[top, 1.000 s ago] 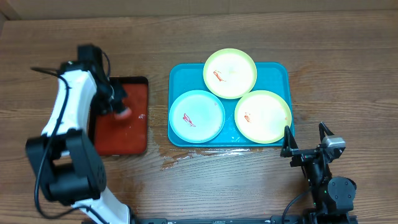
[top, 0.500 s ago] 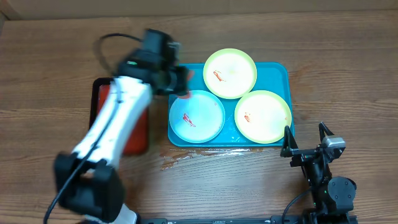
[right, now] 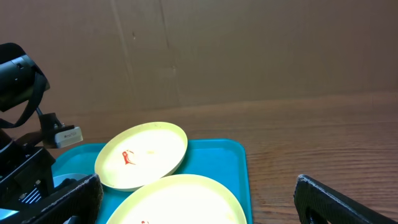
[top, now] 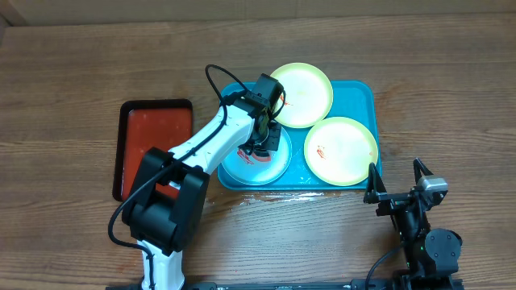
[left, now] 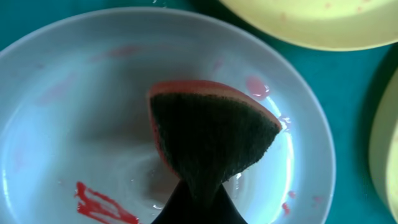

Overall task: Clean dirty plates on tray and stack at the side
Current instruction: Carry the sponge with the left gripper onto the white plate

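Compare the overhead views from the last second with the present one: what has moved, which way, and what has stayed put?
The left gripper, shut on the sponge, swung right from the red tray to over the pale blue plate on the turquoise tray. The two yellow-green plates, the blue plate, both trays and the open right gripper stayed where they were.
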You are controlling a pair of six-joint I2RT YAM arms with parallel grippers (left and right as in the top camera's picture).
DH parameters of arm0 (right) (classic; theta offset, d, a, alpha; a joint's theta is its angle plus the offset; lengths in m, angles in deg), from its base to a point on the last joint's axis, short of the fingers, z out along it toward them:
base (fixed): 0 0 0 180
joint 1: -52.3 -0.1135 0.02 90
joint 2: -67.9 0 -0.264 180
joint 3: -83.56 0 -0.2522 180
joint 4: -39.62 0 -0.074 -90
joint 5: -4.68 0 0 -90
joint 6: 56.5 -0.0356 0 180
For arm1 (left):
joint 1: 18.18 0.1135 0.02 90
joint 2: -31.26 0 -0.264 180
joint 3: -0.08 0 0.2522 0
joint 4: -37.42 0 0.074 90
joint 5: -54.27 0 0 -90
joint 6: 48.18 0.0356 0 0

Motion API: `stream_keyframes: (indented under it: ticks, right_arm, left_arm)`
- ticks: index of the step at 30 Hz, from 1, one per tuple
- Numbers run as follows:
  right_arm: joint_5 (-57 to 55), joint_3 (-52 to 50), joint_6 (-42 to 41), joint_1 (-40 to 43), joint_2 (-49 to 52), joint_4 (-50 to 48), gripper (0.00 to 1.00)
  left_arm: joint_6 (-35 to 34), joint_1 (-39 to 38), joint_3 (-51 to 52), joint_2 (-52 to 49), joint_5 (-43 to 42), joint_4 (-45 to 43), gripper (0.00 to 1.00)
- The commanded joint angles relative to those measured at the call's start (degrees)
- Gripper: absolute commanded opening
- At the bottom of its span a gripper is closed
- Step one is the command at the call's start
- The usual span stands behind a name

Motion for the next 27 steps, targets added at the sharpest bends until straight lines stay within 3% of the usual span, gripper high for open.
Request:
stream_keyframes:
  ticks: [1, 4, 6, 11, 16, 20, 27]
  right_arm:
    - [-0.37, -0.61, 0.11, 0.11, -0.46, -0.17, 1.0]
    - [-0.37, -0.61, 0.11, 0.11, -0.46, -0.17, 1.0]
    - [-0.37, -0.61, 0.11, 0.11, -0.46, -0.2, 1.0]
    - [-2.21, -0.59, 1.36, 0.11, -0.46, -0.15, 1.0]
    - [-4.35, -0.59, 1.44, 0.11, -0.46, -0.15, 1.0]
    - [-4.02, -0.59, 1.05, 0.11, -0.46, -3.08, 1.0]
    - [7.34, 0.57, -1.79, 0.17, -0.15, -33.14, 1.0]
  left_arm:
    - [-1.2, 0.39, -0.07, -0.07, 1.33, 0.68, 0.08]
    - [-1.2, 0.44, -0.33, 0.0, 1.09, 1.4, 0.33]
    - [-1.22, 0.85, -1.62, 0.33, -0.02, 2.67, 0.38]
    - [-1.2, 4.09, -9.11, 2.95, -2.51, 7.72, 0.63]
    - [-1.22, 10.78, -16.06, 8.04, -2.51, 10.78, 0.76]
    - [-1.22, 16.81, -17.14, 11.23, -2.38, 10.86, 1.0]
    - [-1.22, 23.26, -17.05, 11.5, -2.49, 13.0, 1.0]
